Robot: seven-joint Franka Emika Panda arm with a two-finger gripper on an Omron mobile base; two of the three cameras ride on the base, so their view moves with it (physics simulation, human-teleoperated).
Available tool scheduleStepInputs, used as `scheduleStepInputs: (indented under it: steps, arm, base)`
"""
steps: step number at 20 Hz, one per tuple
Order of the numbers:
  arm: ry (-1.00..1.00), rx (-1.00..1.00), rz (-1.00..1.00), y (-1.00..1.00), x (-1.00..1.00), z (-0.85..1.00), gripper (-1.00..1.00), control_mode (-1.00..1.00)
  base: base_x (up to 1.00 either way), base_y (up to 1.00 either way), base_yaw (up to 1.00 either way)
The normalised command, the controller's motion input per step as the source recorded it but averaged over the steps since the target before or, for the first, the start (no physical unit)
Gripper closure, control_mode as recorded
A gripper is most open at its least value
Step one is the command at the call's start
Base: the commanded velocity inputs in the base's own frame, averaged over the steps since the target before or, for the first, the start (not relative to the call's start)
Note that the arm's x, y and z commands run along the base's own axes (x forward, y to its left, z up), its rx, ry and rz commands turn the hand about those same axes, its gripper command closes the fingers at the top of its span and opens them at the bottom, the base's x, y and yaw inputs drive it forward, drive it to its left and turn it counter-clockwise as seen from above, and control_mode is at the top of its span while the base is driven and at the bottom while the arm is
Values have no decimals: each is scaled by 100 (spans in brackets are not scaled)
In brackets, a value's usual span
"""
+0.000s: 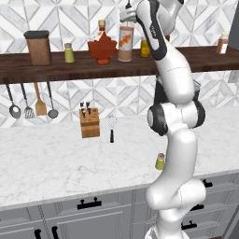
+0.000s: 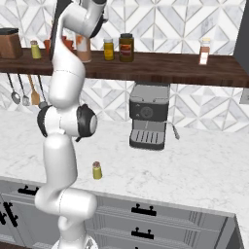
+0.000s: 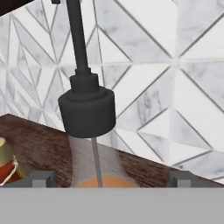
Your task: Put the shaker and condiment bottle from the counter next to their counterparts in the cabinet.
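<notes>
The condiment bottle (image 1: 125, 43) stands upright on the dark wooden cabinet shelf (image 1: 70, 70), right beside the red maple-leaf bottle (image 1: 102, 48). My gripper (image 1: 126, 19) sits at the bottle's top, open. In the hand view the black spout cap (image 3: 87, 111) rises between my spread fingertips (image 3: 42, 178), with a gap on each side of the clear neck (image 3: 94, 164). The shaker (image 1: 160, 161) (image 2: 97, 170) stands on the marble counter near its front edge, beside my arm. Its twin shaker (image 1: 69, 52) (image 2: 34, 49) stands on the shelf to the left.
Also on the shelf are a brown canister (image 1: 38, 46), an amber jar (image 2: 108, 49), a dark jar (image 2: 126, 47) and a spice bottle (image 2: 204, 52). A coffee machine (image 2: 148, 116), a knife block (image 1: 89, 122) and a whisk (image 1: 111, 128) stand on the counter. Utensils (image 1: 29, 100) hang under the shelf.
</notes>
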Motion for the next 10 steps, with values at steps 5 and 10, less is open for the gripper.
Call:
scheduleStepInputs:
  steps: [5, 10]
  arm:
    - [7, 0, 12, 0, 0, 0, -100, -100]
    - [4, 2, 15, 0, -7, 1, -100, -100]
  base:
    - [0, 0, 0]
    - [0, 0, 0]
